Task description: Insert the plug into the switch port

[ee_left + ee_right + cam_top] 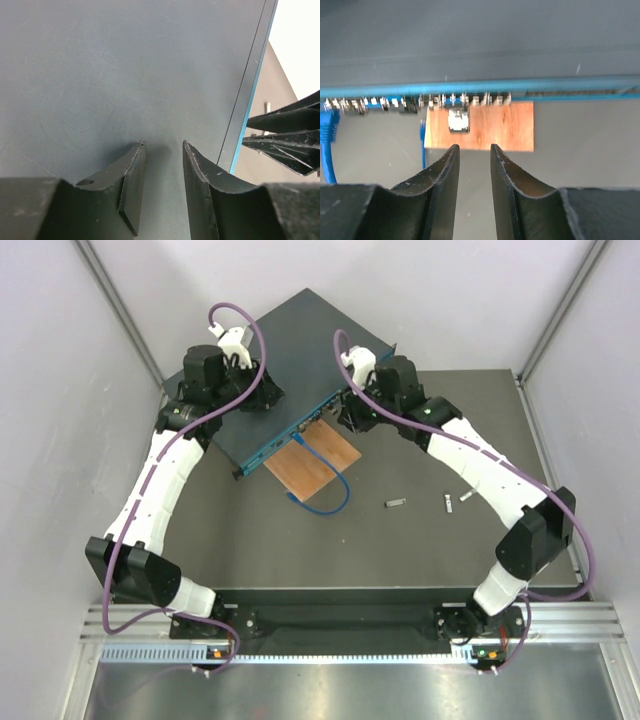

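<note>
- Presently, the bench carries the switch flat at its far side.
- Wooden board lies below the port face.
- Left hand over the switch top: apart, empty.
- Right hand facing the ports: narrowly apart, empty.
- Blue cable loops beside the board.
- White plug sticks out of a port, above the board.

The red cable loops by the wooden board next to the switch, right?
Not quite: the cable is blue, not red. The top view shows it looping by the wooden board next to the switch.
</note>
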